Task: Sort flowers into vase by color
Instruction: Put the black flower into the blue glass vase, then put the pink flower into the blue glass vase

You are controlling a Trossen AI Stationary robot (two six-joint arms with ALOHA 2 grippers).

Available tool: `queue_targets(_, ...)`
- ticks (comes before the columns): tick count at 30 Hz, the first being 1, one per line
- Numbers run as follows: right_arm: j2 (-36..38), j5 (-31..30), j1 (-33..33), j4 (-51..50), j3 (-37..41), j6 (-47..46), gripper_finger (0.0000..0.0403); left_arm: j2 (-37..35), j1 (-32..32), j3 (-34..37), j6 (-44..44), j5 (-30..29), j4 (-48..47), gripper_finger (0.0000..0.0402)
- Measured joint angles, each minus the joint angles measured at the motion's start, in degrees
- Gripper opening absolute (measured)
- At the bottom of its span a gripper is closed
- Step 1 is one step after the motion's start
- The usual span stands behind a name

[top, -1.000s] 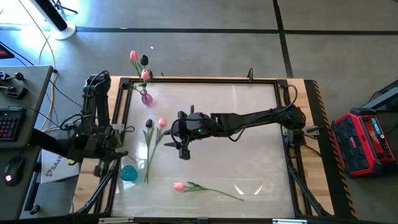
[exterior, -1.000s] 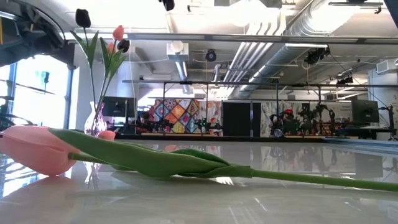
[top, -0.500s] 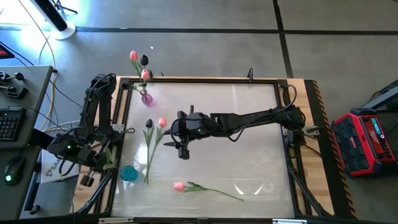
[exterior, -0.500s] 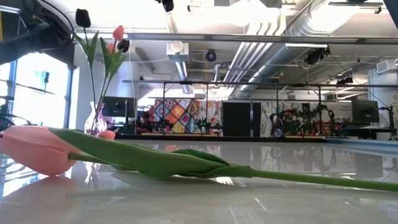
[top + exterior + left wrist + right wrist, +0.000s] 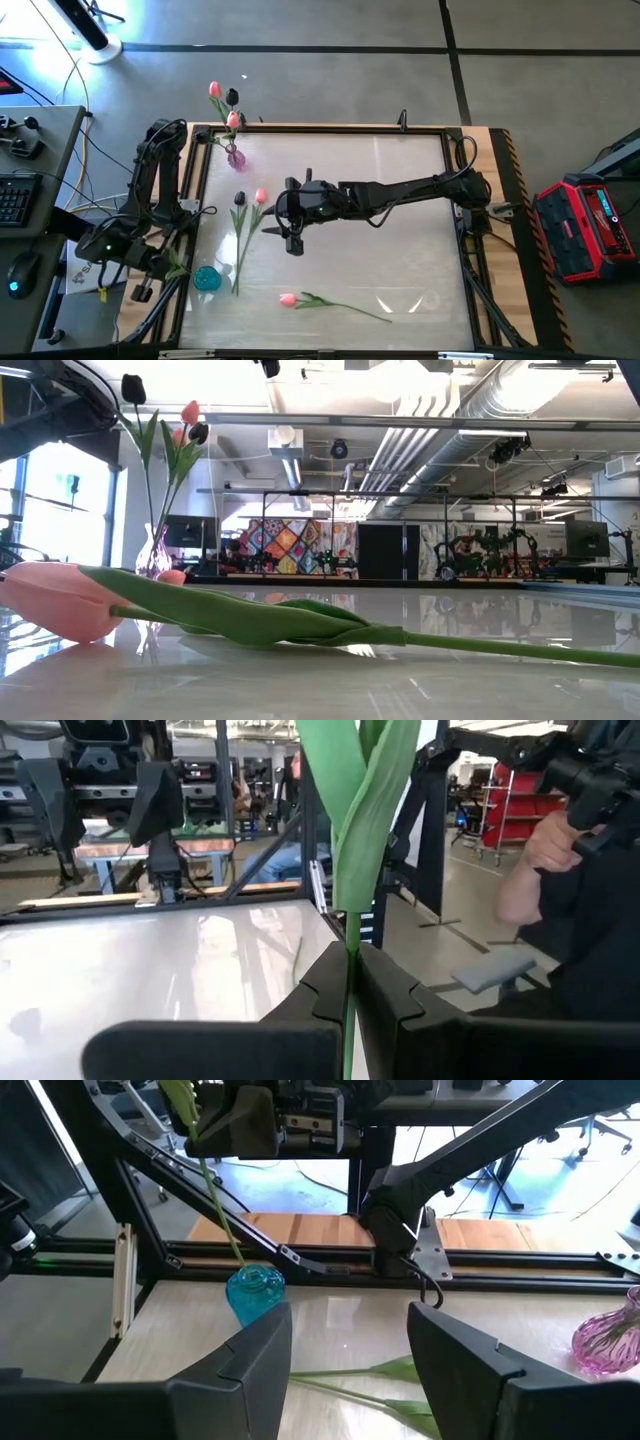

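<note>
Red-and-black hard tool case (image 5: pixel 583 228) at right edge of high view, on grey floor. Black keyboard (image 5: pixel 13 201) and mouse (image 5: pixel 17 277) on grey desk (image 5: pixel 40 150) at left edge. Low view: multicoloured patchwork hanging (image 5: pixel 293 544) centre background, silver ceiling ducts (image 5: pixel 440 410) upper right.

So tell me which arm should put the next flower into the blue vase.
Left. Its pincer is already shut on a green stem, which hangs right by the blue vase. The right pincer, open and empty, sits mid-table, so it would have to pick first.
</note>
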State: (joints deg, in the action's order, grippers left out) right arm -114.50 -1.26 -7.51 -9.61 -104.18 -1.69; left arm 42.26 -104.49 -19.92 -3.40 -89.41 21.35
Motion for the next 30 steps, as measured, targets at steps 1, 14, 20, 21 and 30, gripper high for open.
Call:
queue_targets(1, 0.0, 0.0, 0.0, 0.0, 0.0, 0.0, 0.0190, 0.0, 0.0, 0.0, 0.0, 0.0, -0.1, 0.0000)
queue_targets(14, 0.0, 0.1, 0.0, -0.9, 0.0, 0.0, 0.0190, 1.2, 0.2, 3.9, -6.5, 0.6, -2.4, 0.0024)
queue_targets(20, 0.0, 0.1, 0.0, -1.9, 0.0, -0.9, 0.0190, 1.3, 1.2, 5.4, -8.3, -0.5, -2.2, 0.0070)
queue_targets(21, 0.0, 0.0, 0.0, -2.1, 0.0, -0.9, 0.0190, 1.3, 1.8, 5.4, -7.8, -0.6, -2.2, 0.0077)
queue_targets(30, 0.0, -1.7, 0.0, -2.8, 0.0, -1.0, 0.0190, -0.6, 6.5, 5.4, -2.4, -0.6, -1.7, 0.0112)
